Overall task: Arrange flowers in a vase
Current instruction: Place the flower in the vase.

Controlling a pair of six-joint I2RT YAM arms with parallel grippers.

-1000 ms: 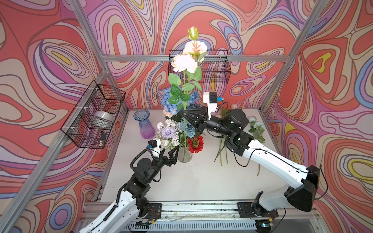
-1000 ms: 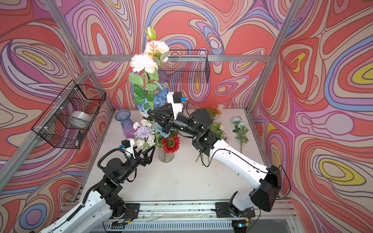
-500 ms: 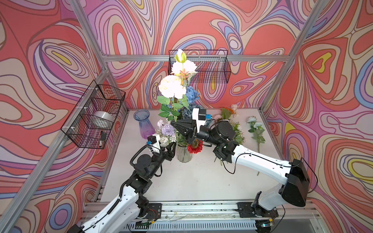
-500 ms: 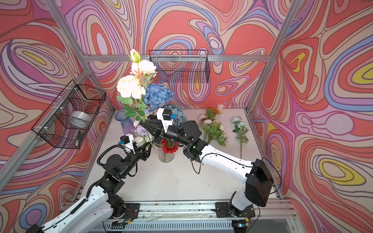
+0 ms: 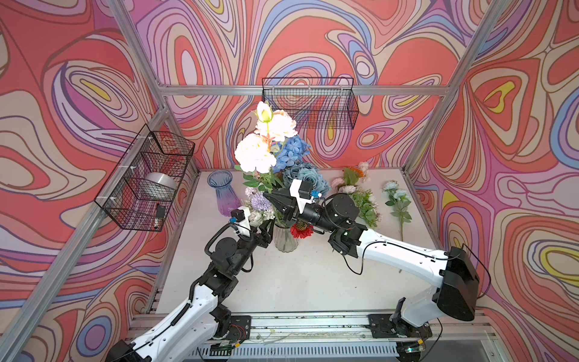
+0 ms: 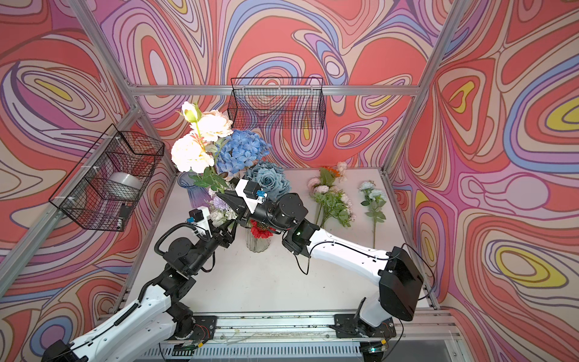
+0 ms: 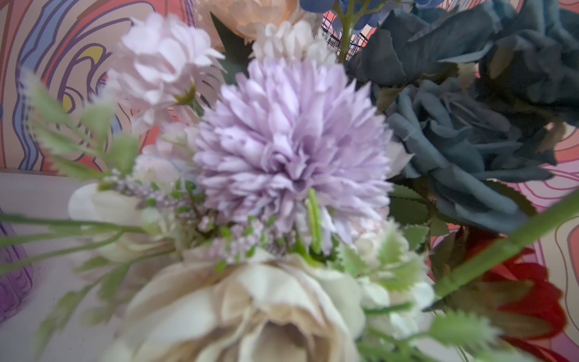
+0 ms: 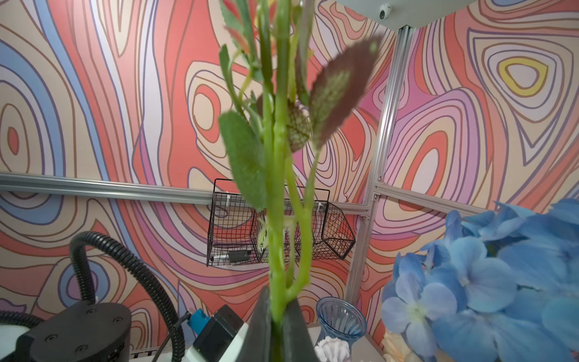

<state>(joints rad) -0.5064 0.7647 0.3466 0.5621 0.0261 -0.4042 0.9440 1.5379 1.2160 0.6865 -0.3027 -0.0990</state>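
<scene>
A clear glass vase point(image 5: 285, 241) point(image 6: 257, 243) stands mid-table and holds a blue hydrangea point(image 5: 291, 153), a dusty aqua rose point(image 5: 308, 178), a lilac pompom point(image 5: 260, 200) point(image 7: 288, 141) and a red sunflower point(image 5: 301, 230). My right gripper point(image 5: 268, 196) point(image 8: 277, 316) is shut on the green stem point(image 8: 277, 219) of a cream and peach rose spray point(image 5: 255, 153) point(image 6: 188, 153), upright above the vase's left side. The stem's lower end is lost among the blooms. My left gripper point(image 5: 266, 232) point(image 6: 227, 233) sits against the vase's neck, under the blooms. Petals hide its jaws in the left wrist view.
An empty blue-purple vase point(image 5: 223, 194) point(image 8: 341, 316) stands at the back left. Loose pink roses point(image 5: 357, 194) and a pale aqua rose stem point(image 5: 398, 200) lie at the back right. Wire baskets hang on the left wall point(image 5: 147, 181) and the back wall point(image 5: 310, 103).
My right arm has carried the cream rose spray leftward and lower over the vase. My left gripper has narrowed and moved in against the vase's neck.
</scene>
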